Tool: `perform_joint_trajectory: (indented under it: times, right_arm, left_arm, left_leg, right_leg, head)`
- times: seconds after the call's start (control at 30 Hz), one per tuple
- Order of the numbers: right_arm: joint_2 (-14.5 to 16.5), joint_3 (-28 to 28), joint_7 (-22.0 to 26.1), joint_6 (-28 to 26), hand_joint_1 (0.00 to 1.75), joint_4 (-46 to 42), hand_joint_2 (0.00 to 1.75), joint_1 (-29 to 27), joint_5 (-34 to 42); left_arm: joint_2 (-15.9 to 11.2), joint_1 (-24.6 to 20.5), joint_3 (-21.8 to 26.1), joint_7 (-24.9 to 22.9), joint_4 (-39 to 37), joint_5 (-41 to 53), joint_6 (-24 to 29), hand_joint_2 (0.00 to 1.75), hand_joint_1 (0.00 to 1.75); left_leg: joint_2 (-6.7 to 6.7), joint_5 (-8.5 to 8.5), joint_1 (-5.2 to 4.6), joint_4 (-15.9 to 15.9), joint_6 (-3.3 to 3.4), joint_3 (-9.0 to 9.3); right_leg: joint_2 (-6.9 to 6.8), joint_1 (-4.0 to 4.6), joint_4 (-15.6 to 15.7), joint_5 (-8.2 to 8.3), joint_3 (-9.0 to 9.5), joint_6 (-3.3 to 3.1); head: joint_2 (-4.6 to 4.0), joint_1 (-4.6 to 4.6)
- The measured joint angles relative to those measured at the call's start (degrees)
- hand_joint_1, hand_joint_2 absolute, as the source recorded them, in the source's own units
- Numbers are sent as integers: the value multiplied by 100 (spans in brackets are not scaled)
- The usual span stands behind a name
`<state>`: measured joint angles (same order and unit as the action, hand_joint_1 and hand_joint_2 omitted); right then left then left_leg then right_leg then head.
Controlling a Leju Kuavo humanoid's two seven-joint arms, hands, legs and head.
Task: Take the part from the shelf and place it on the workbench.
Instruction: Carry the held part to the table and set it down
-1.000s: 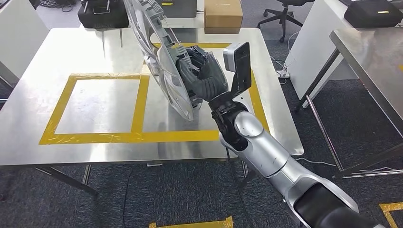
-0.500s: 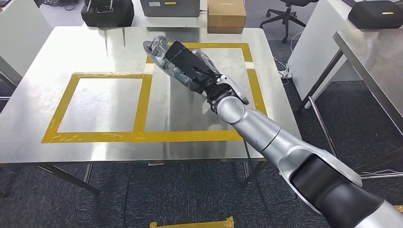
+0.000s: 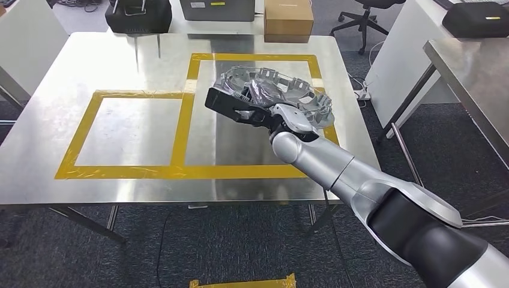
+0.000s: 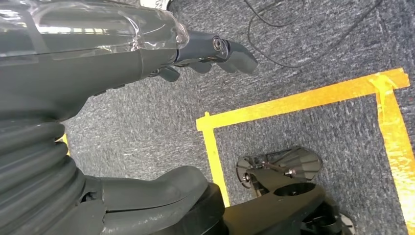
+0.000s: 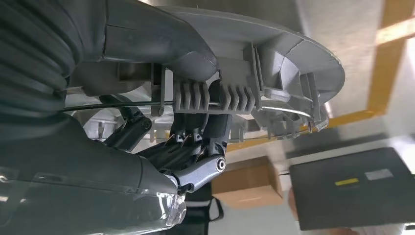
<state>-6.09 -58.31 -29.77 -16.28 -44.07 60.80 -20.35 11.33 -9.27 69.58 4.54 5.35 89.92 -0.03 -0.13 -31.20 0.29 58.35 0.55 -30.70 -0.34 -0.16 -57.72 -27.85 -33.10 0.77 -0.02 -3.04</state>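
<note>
Right of frame centre, the right hand (image 3: 262, 99) grips the grey part (image 3: 300, 96), lying nearly flat over the counter (image 3: 120, 54).

You are looking at a robotics lab or test workshop set up inside an office-type room. The steel tabletop (image 3: 120, 60) in front of you is marked with rectangles of yellow tape (image 3: 180, 129), the kind used to lay out work zones. Grey carpet tiles (image 3: 228, 246) cover the floor, with more yellow tape (image 4: 293, 100) stuck on them and loose cables (image 3: 384, 204) running across. Beyond the tabletop you can see a cardboard box (image 3: 289, 19), black equipment cases (image 3: 139, 14) and a wheeled office chair (image 3: 366, 18). A second metal bench (image 3: 474, 84) and a white partition (image 3: 402, 54) stand to your right.
</note>
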Motion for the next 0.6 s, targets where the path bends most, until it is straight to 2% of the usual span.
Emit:
perform_joint_trajectory:
  times: [0.03, 0.13, 0.27, 0.47, 0.6]
  right_arm:
    - [-19, -34, -30, 109, 0, 35, 175, -2, -138]
    - [-51, -112, 1, 460, 0, 122, 175, -31, -452]
    - [-3, -210, 266, 710, 0, 227, 175, -127, -610]
    - [179, -261, 793, 622, 0, 335, 175, -171, -477]
    - [366, -201, 1520, 429, 0, 252, 175, -224, -58]
  left_arm:
    - [1, 7, -1, 12, 0, 0, -12, 175, 0]
    - [1, 15, -4, 130, 0, 0, -93, 175, 0]
    - [-1, 12, -61, 321, 0, -13, -125, 0, 0]
    - [-4, -24, -150, 241, 2, -50, -82, 0, 0]
    - [-5, -34, -156, 215, 2, -14, -82, 0, 0]
  left_leg:
    - [1, 0, 0, 0, 0, 0]
    - [8, 0, 0, 0, 0, 1]
    - [6, 0, 1, 0, 0, 0]
    - [29, 2, 2, -1, -2, 5]
    - [49, 4, 2, -1, -4, 11]
  right_leg:
    - [0, 0, 0, 0, 0, 0]
    - [3, 0, 2, 0, 1, 0]
    - [-4, 1, 5, 0, 3, 0]
    - [4, 1, 4, 1, 5, 1]
    - [11, 1, 2, 1, 9, 1]
  head:
    - [0, -4]
    - [0, -4]
    - [0, -5]
    - [0, -2]
    - [0, -6]
